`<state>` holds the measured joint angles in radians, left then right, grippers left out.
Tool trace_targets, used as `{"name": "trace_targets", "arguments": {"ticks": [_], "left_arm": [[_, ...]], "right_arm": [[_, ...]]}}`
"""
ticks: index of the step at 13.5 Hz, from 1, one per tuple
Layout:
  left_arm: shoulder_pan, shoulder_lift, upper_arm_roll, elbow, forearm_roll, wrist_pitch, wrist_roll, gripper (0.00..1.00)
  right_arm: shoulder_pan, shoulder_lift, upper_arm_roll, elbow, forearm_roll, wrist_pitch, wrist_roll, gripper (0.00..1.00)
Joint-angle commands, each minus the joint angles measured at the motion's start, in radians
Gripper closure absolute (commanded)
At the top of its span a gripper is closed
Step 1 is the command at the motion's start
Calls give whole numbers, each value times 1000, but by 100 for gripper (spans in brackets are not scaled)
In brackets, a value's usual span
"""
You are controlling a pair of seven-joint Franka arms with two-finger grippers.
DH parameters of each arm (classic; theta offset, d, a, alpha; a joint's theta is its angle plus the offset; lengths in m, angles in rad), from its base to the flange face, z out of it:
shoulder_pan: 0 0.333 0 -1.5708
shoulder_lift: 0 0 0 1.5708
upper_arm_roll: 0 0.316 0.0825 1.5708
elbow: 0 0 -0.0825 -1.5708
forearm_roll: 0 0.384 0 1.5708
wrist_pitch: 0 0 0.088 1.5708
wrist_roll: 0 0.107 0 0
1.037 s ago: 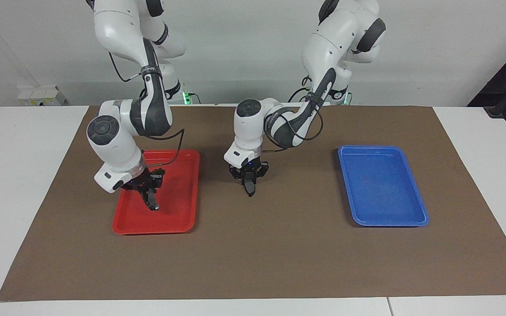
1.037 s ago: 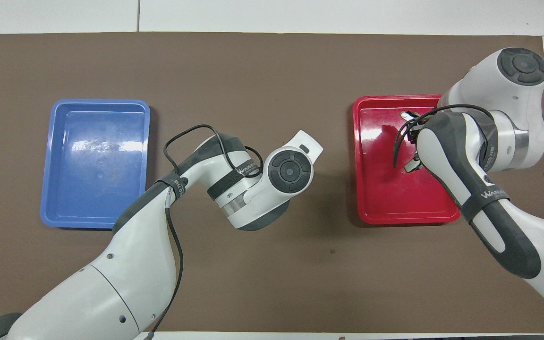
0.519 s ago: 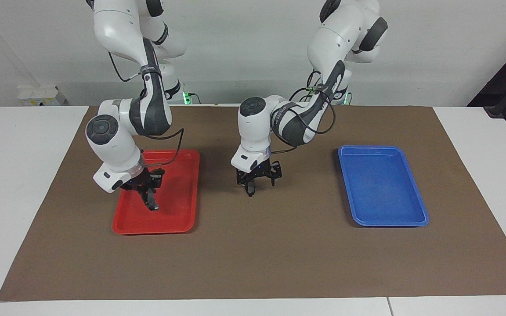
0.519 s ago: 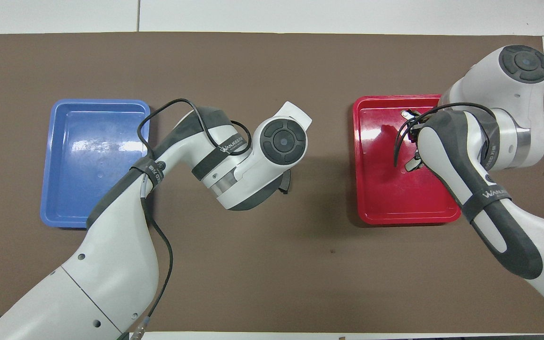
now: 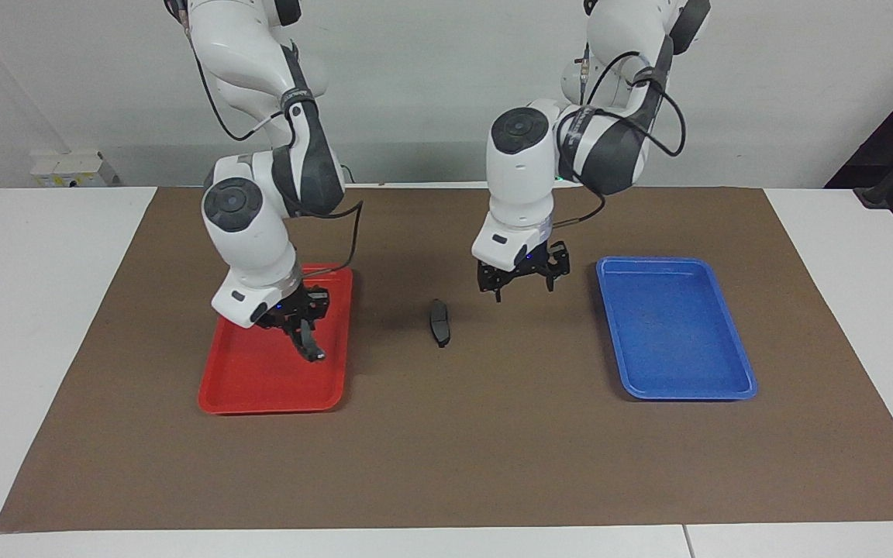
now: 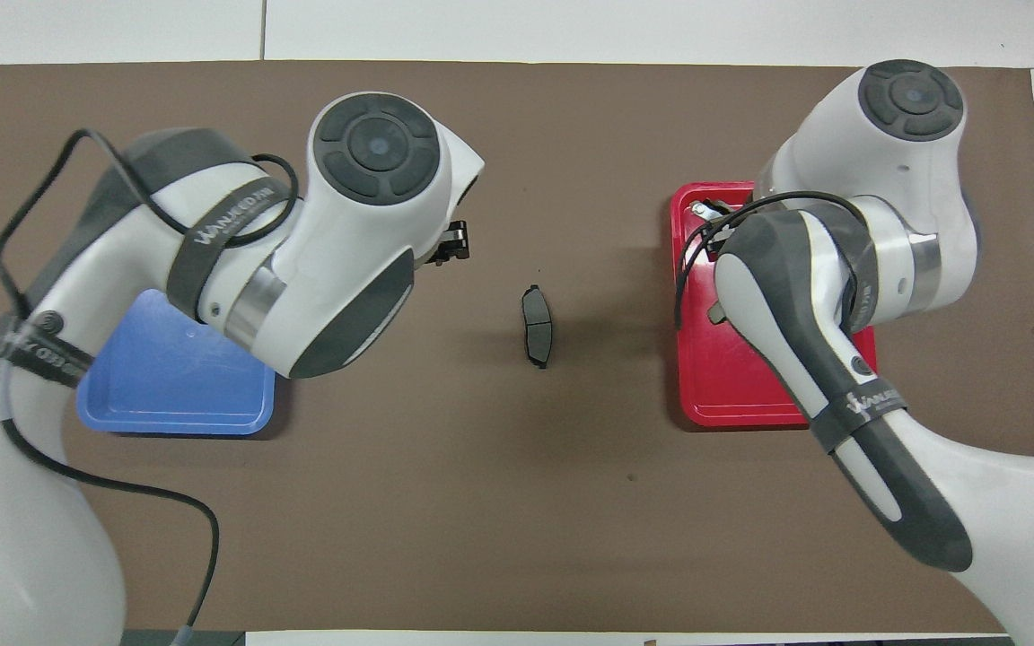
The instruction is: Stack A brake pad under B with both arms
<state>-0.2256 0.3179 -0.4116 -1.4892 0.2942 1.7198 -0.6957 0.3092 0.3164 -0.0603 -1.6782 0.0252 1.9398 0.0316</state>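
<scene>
A brake pad (image 5: pixel 439 322) flat on mat, long axis 12–6; right gripper (image 5: pixel 308 341) pinching B (image 5: pixel 310 346) over red tray (image 5: pixel 260 387); left gripper (image 5: pixel 522 284) spread, empty; blue tray (image 5: pixel 725 387) empty

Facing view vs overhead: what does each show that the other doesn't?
Facing only: the right gripper over the red tray, shut on B; the left gripper open and empty, raised between the A brake pad and the blue tray. Overhead only: the pad's flat outline; the arms hide B and much of both trays. Both: the pad lying on the brown mat between the trays.
</scene>
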Motion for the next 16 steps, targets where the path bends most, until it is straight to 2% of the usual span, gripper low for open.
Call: {"name": "trace_targets", "arguments": {"ticks": [1,3,6,9,12,14,16], "left_arm": [[73,-74,8,-13,-55,-78,152,1],[136,-129,58,-16,-107,-112,288,1],[89,-215,310,-37,-240,-126,494,1],[92,-287,427,-94,-302,-132,625,1],[126,-364,424,-163,-320,-121,630,1],[141,-365,418,-157,-319,-126,630,1],[214,-373,342,-160,-319,-135,634,1]], "right_arm": [[85,52,2,106,15,-51,101,100],[145,102,8,159,19,-59,200,100],[198,159,19,178,53,-15,293,100],[243,187,19,164,79,65,300,100],[249,188,19,152,81,65,301,100],[251,188,19,111,81,106,301,100],[251,185,27,91,81,125,301,100]]}}
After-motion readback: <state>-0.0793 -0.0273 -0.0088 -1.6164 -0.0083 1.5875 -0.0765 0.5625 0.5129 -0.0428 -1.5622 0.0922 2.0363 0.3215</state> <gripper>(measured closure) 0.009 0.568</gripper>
